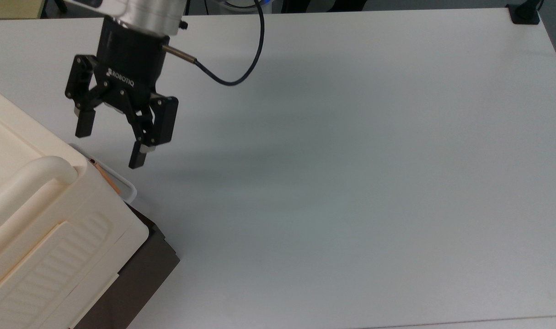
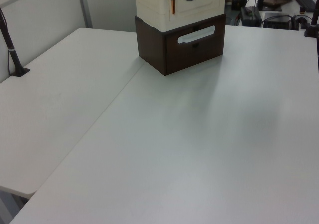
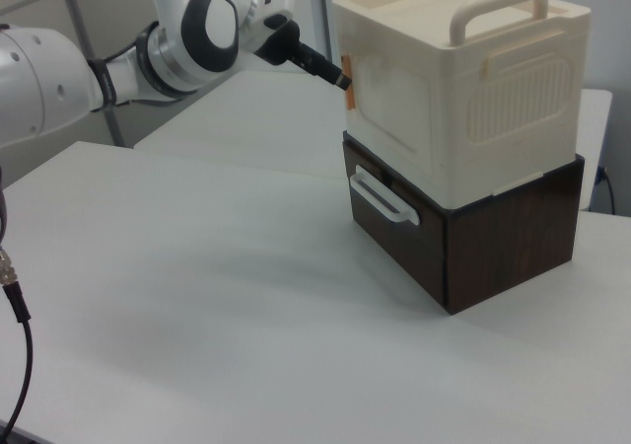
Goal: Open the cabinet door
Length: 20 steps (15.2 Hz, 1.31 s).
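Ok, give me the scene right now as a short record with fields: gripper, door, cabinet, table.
gripper: jaws open, empty, just off the cabinet's front face, near the copper strip
cabinet door: cream front panel, looks shut; copper strip along one edge
cabinet: cream box with bar handle on top, on a dark brown base with a white drawer handle
table: white
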Tool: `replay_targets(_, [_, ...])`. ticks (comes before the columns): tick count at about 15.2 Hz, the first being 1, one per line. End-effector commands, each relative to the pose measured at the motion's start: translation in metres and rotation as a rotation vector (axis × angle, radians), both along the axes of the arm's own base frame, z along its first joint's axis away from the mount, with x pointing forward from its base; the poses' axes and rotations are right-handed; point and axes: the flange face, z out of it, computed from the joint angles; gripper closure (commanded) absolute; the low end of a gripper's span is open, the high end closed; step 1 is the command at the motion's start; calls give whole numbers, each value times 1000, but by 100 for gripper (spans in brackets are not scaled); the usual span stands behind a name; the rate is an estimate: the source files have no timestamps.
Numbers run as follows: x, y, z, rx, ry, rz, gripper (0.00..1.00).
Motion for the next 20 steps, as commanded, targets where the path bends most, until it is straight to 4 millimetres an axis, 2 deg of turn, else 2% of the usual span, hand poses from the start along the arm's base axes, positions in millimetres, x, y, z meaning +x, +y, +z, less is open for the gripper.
replay_targets(1, [7, 1, 2, -10, -45, 7, 4])
replay_targets(5, [15, 2, 1, -60, -54, 17, 8])
replay_targets(6, [18, 1, -3, -61, -51, 19, 14])
replay_targets(8, [18, 2, 0, -51, -80, 21, 18])
replay_targets(11, [20, 2, -3, -38, -86, 10, 21])
replay_targets(12, [20, 2, 3, -38, -96, 8, 26])
replay_targets(17, [22, -1, 0, -10, -110, -24, 45])
replay_targets(20, [26, -8, -3, -19, -113, -33, 52])
